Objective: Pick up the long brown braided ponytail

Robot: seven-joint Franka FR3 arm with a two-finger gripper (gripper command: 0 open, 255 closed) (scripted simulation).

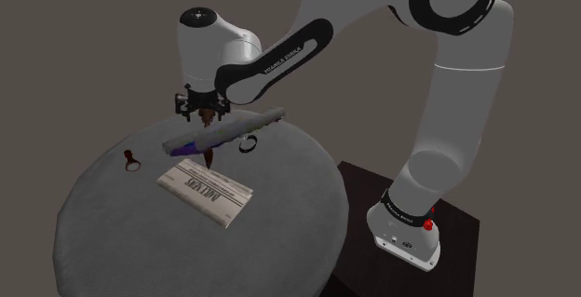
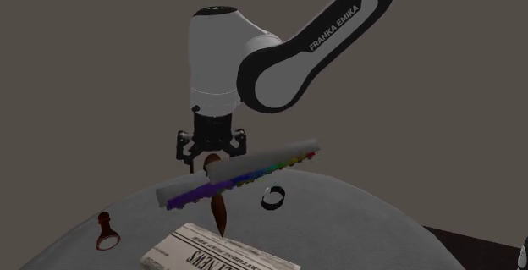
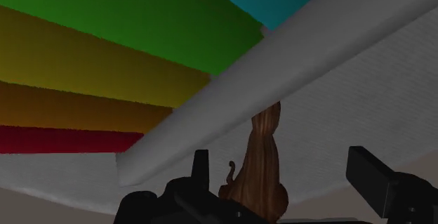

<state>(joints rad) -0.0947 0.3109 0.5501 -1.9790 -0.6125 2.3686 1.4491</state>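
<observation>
Claw (image 2: 211, 151) was open around the thick end of the brown ponytail (image 2: 221, 211). It pointed straight down at frame centre over the round table (image 2: 355, 222). A rainbow-barred xylophone (image 2: 245, 173) crossed just beside it, with a newspaper (image 2: 224, 258) lower centre.

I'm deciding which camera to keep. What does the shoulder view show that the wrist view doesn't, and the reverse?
Shoulder view adds the folded newspaper, the small black ring, and the dark box stand. Wrist view adds a close look at the long grey bar's red, orange, yellow, green and blue bands. Both share the brown braided ponytail and that bar.
</observation>
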